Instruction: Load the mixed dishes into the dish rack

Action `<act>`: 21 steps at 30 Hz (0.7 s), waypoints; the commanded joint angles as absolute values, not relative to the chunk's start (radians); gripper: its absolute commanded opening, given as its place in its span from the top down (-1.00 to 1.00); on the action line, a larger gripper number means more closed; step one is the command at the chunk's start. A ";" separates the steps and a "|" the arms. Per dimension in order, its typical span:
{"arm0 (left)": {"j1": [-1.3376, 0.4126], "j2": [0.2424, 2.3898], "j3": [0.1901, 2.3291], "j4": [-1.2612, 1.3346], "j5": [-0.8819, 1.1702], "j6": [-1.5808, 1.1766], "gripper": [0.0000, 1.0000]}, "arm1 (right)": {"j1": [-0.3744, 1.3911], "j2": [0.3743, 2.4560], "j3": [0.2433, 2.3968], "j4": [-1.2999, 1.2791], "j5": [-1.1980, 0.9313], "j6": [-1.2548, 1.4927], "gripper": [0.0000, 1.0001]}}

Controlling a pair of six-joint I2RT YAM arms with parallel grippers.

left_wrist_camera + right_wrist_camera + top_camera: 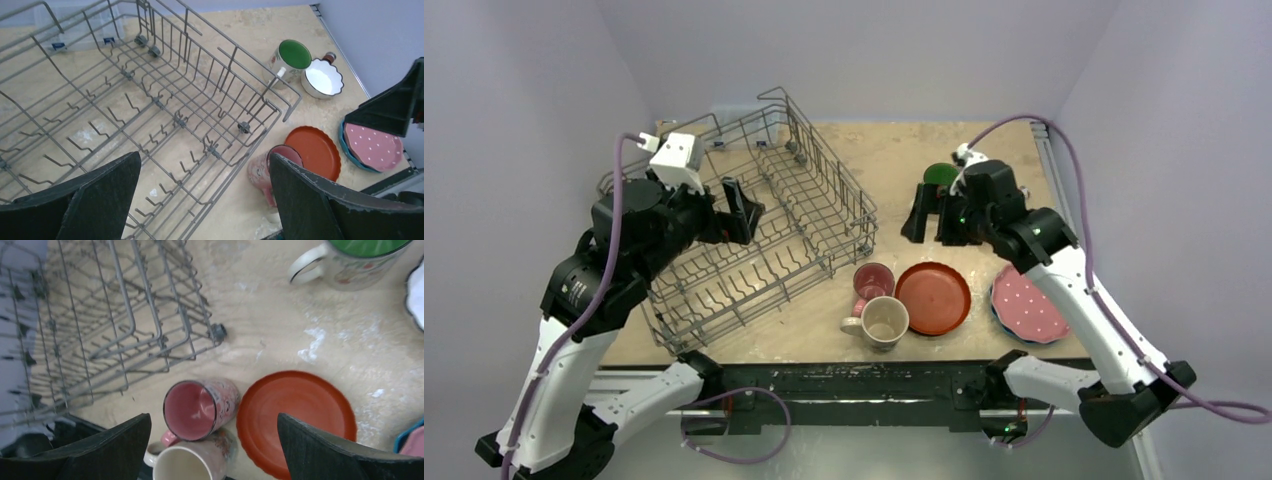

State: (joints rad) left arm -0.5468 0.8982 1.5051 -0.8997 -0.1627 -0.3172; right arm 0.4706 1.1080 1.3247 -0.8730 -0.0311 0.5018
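Note:
The grey wire dish rack (829, 170) lies at the left and holds no dishes. My left gripper (740, 210) hovers open over its middle; in the left wrist view the gripper (205, 200) has rack tines (165, 107) beneath it. My right gripper (931, 222) is open above the table, and in its wrist view the gripper (214, 440) looks down on the pink mug (197, 407), which stands upright against the beige mug (192, 465). Beside them sits the red-orange plate (933, 297). The pink dotted plate (1027, 303) rests on the blue plate (345, 145).
The green-inside mug (292, 55) and the white fluted bowl (322, 79) stand at the back right, behind my right gripper. A clear plastic box (75, 35) sits behind the rack. Walls close in the table on three sides.

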 commanded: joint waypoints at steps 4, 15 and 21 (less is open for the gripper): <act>-0.554 0.955 1.546 -1.063 -0.047 -0.465 -1.00 | 0.712 1.171 1.270 -0.865 -0.018 0.526 -0.98; -0.554 0.962 1.379 -0.979 0.122 -0.673 -1.00 | 1.026 1.190 1.177 -0.984 0.126 0.681 -0.59; -0.552 0.986 1.388 -0.979 0.141 -0.687 -1.00 | 1.088 1.211 1.154 -1.058 0.227 0.727 -0.51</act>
State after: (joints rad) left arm -0.5503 0.9798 1.3758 -1.0225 0.0914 -0.6464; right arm 1.0718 1.1934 1.1660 -0.9916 0.1249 0.6655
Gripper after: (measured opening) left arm 0.998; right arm 0.772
